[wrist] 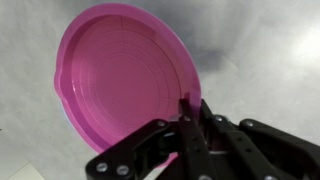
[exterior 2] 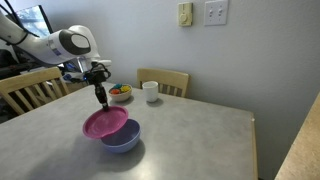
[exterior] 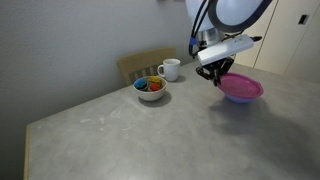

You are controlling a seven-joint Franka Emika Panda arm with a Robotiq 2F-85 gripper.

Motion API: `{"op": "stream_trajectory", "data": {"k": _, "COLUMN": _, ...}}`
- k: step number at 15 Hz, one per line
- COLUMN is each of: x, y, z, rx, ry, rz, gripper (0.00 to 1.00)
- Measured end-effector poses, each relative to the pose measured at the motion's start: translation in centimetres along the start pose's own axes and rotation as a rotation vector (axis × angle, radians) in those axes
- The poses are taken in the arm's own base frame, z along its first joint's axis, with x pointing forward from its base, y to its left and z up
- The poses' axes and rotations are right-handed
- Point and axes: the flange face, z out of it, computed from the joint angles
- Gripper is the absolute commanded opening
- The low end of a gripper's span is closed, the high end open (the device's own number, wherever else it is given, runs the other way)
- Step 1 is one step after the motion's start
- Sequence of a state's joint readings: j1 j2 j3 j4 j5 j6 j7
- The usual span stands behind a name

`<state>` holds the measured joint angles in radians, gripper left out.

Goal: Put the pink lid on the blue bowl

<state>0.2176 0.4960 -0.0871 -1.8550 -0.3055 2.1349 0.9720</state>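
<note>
The pink lid lies tilted over the blue bowl on the grey table, its near side resting on the bowl and its far side raised. My gripper is shut on the lid's raised rim from above. In an exterior view the lid covers most of the bowl, with the gripper at its edge. In the wrist view the lid fills the upper left and the fingers pinch its rim. A thin blue sliver of the bowl shows beside it.
A small pale bowl with colourful contents and a white mug stand near the table's far edge. Wooden chairs stand against the table. The wall lies behind.
</note>
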Motion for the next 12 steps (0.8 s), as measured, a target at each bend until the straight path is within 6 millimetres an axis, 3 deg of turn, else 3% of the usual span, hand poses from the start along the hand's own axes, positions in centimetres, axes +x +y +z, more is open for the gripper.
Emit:
{"op": "stream_trajectory", "data": {"k": 7, "x": 3.2, "y": 2.6, "z": 1.8, "rx": 0.028, "ry": 0.010, "rz": -0.134, "gripper": 0.03}}
{"op": "stream_trajectory", "data": {"k": 12, "x": 4.5, "y": 4.2, "z": 3.0, "rx": 0.021, "ry": 0.001, "rz": -0.193, "gripper": 0.03}}
